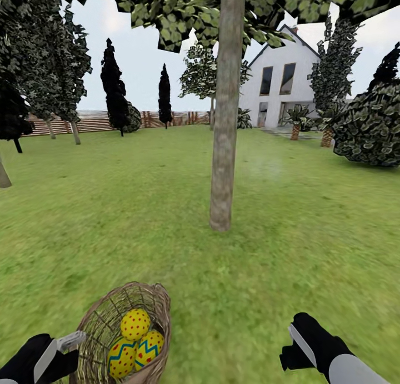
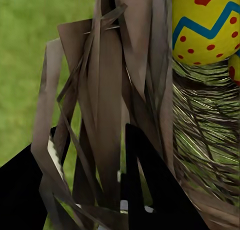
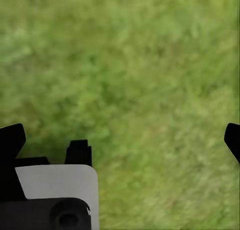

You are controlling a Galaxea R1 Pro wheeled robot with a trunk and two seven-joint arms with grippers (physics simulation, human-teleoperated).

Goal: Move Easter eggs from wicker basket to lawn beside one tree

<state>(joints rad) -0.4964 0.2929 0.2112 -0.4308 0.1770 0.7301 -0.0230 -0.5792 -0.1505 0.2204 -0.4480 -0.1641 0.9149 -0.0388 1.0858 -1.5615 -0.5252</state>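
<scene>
Overhead, three Easter eggs (image 1: 135, 342) sit in the wicker basket (image 1: 100, 323) at 7 o'clock, tree (image 1: 225, 151) beyond at 12. Left wrist view alone shows the left gripper (image 2: 92, 190) clamped on the basket's rim; right gripper (image 3: 125, 145), at 4 o'clock, spread wide over bare lawn (image 3: 130, 65).

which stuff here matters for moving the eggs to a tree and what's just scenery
Job: three Easter eggs, wicker basket, nearest tree, lawn, left pincer.
Scenery: white house, fence, cypresses, bush.

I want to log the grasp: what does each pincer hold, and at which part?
The left pincer grips the wicker basket at its rim wall, with three Easter eggs inside. The right pincer is open, holding nothing.
</scene>
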